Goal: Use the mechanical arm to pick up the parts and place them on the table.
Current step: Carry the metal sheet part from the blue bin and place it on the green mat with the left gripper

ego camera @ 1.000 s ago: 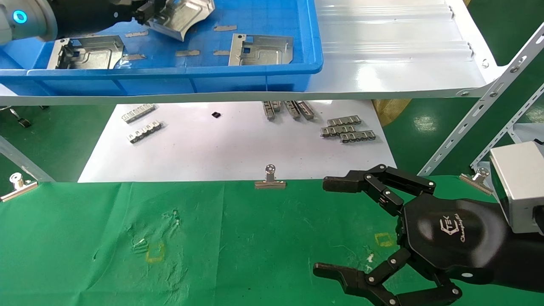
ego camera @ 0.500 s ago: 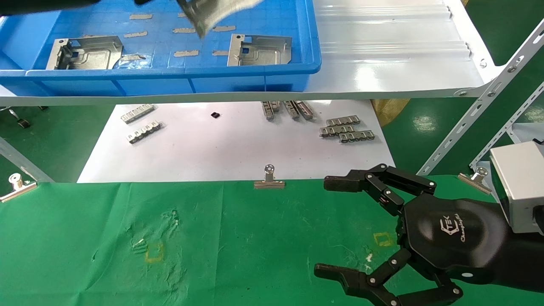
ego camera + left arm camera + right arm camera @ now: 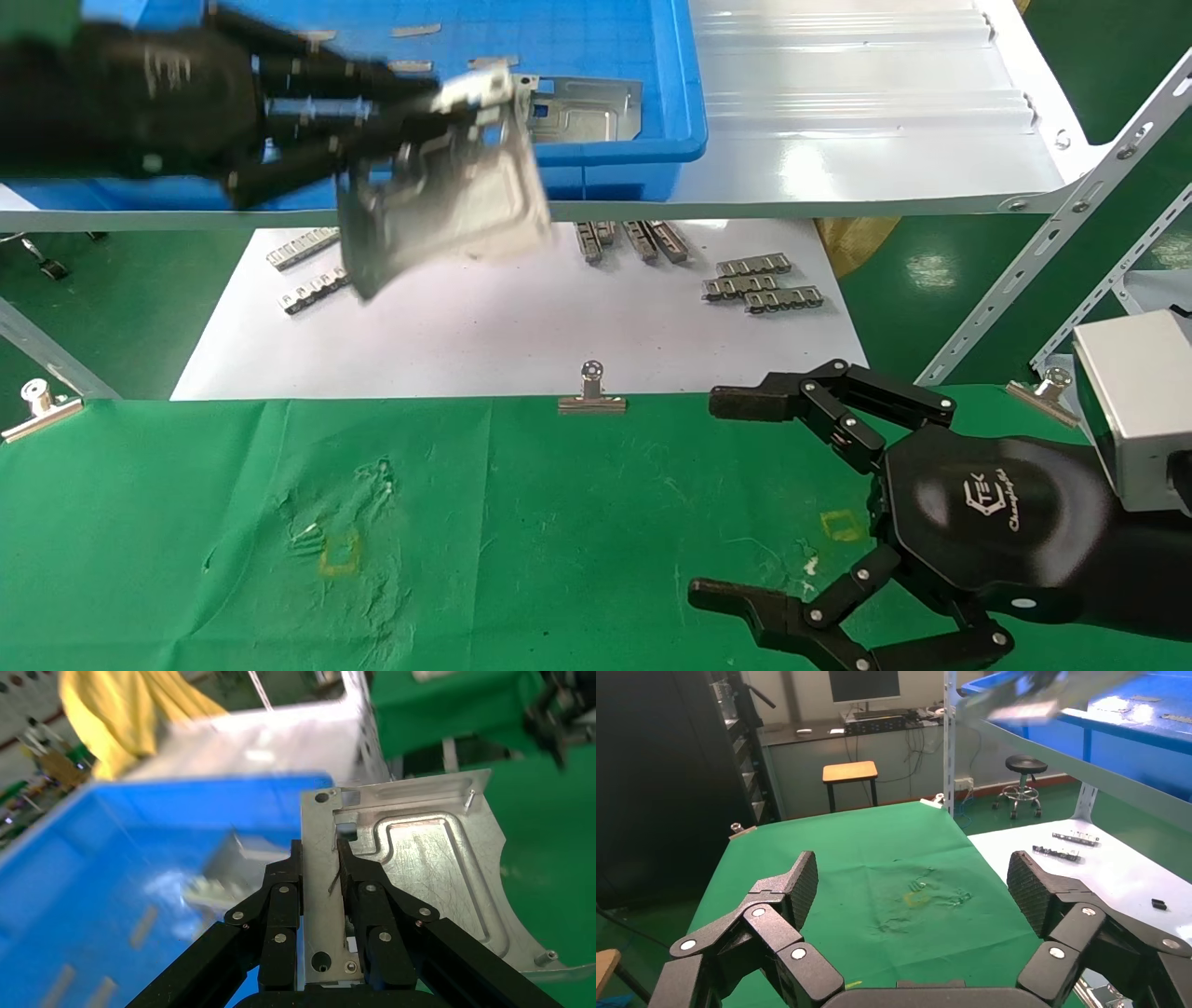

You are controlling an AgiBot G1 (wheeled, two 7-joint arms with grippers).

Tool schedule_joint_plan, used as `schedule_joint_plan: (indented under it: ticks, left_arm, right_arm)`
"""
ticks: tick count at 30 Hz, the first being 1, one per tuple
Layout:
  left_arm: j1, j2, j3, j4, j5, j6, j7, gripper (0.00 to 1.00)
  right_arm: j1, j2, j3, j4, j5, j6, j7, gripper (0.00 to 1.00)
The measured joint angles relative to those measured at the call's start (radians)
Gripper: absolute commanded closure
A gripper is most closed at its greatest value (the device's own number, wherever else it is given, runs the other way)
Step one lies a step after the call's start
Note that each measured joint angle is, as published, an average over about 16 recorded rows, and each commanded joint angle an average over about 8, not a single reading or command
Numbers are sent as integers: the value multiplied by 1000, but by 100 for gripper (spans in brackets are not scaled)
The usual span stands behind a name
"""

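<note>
My left gripper (image 3: 438,98) is shut on one silver-grey part (image 3: 447,205) and holds it tilted in the air in front of the blue bin's front wall (image 3: 605,158), over the white sheet. In the left wrist view the fingers (image 3: 281,896) pinch the part's (image 3: 436,874) holed edge. A second part (image 3: 582,98) lies in the bin. My right gripper (image 3: 724,499) is open and empty, high over the green cloth table (image 3: 559,522) at the right. It also shows in the right wrist view (image 3: 914,881).
The bin stands on a glossy white shelf (image 3: 857,112) with a perforated metal frame (image 3: 1052,242) at the right. Small toothed strips (image 3: 764,284) lie on the white sheet (image 3: 484,335). Binder clips (image 3: 591,396) hold the cloth's far edge. Yellow square outlines (image 3: 340,554) mark the cloth.
My left gripper has carried the part up out of the bin, then forward and down over its front wall. The right arm has not moved.
</note>
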Motion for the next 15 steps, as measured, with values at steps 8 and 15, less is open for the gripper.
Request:
schedule_joint_plan:
  ticks: [8,15]
  left_arm:
    - [100,-89,96,-56,-9,-12,112,100]
    - [184,-117,171,2,36,-21,287,100]
  right_arm:
    - [0,0,0,0,0,0,0,0]
    - [0,0,0,0,0,0,0,0]
